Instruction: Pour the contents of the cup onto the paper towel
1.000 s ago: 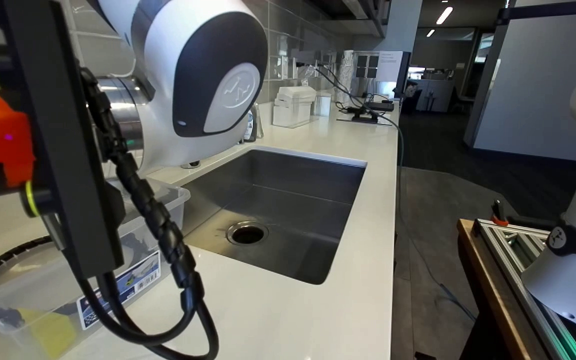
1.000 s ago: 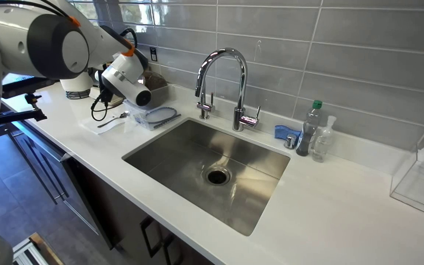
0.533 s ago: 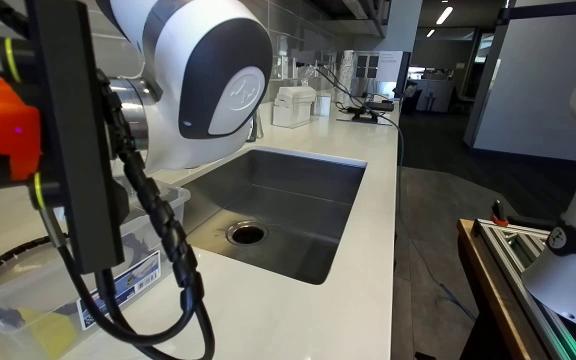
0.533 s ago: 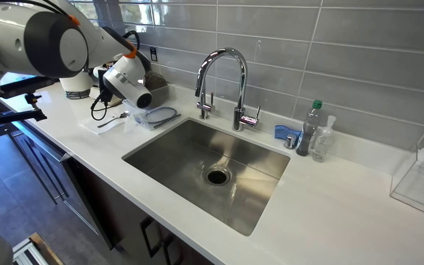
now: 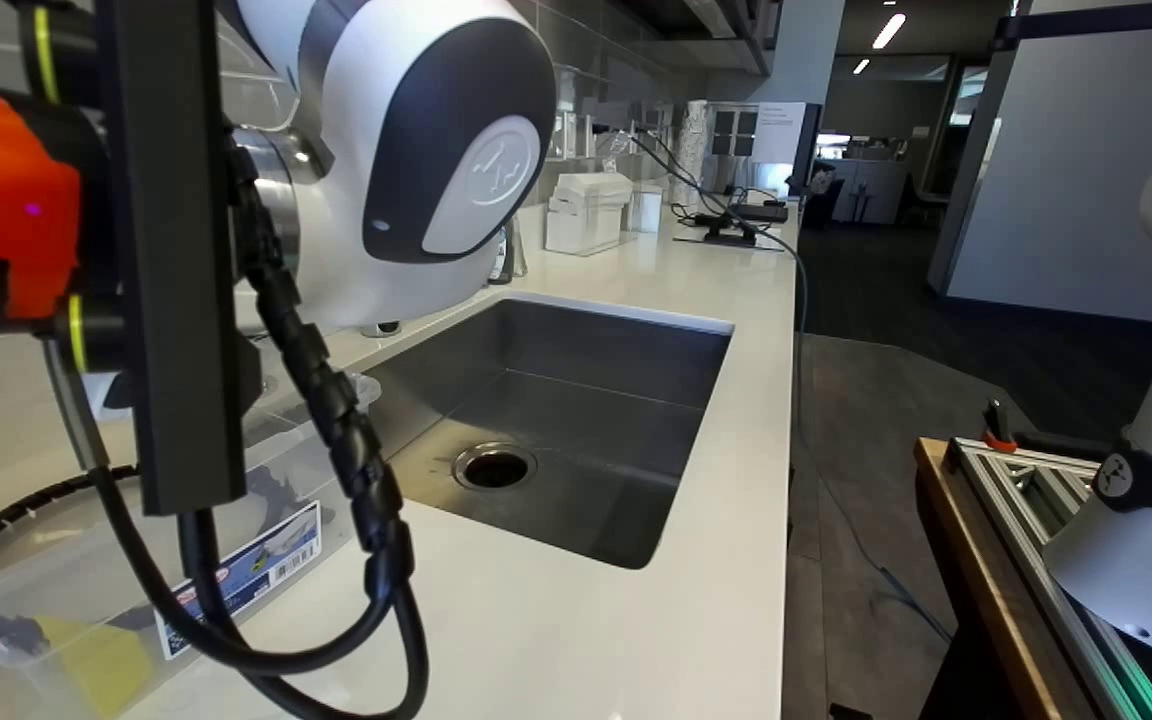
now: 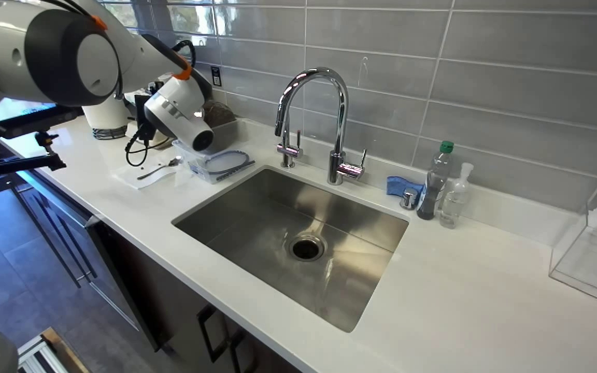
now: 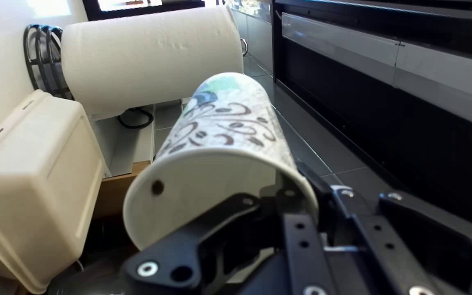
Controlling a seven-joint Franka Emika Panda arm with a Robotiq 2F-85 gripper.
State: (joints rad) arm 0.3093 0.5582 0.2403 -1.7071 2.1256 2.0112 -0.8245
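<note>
The cup [image 7: 228, 123], pale with a dark leafy print, lies across the wrist view with its open mouth toward the camera. My gripper [image 7: 301, 192] is shut on the cup's wall at the rim, one finger inside and one outside. A dark spot shows on the inner wall; the cup's bottom is hidden. A white paper towel roll [image 7: 150, 57] on a black wire stand is behind the cup; it also shows in an exterior view [image 6: 105, 118]. A thin white sheet [image 6: 148, 178], perhaps paper towel, lies on the counter. The fingers and cup are hidden in both exterior views.
A clear plastic bin [image 5: 276, 555] stands by the sink [image 6: 257, 243]. A fork-like utensil [image 6: 158, 169] lies on the white sheet. A chrome faucet [image 6: 340, 129] rises behind the sink. A cream box [image 7: 35, 176] and a dark panel [image 7: 383, 114] flank the cup.
In an exterior view the black wrist mount has moved up and to the right. In an exterior view the elbow has shifted slightly left. The bin and sheet have not moved.
</note>
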